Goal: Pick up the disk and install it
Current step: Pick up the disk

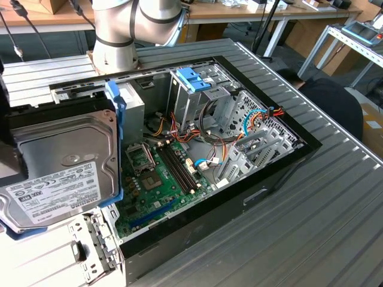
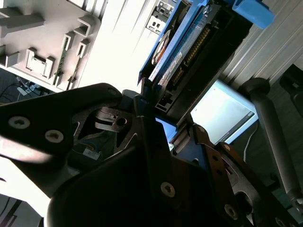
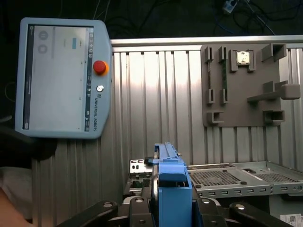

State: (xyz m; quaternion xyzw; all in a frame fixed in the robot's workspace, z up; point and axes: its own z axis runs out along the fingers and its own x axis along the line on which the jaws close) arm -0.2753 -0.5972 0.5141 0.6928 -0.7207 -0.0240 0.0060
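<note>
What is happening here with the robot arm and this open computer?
The gripper is shut on the disk, clamping its blue carrier at one edge. The disk is held up outside the open computer case, at the exterior view's left. It is not yet installed in the drive cage.

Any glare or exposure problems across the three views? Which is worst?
Second wrist view is worst: the table behind the disk is blown out white, and the gripper, shut on the disk, is backlit and nearly black. First wrist view: the pendant screen is washed out, with bright streaks along the table ribs. Exterior view: uneven light, the table at the lower left blown out white, and soft reflections on the disk's metal top.
</note>
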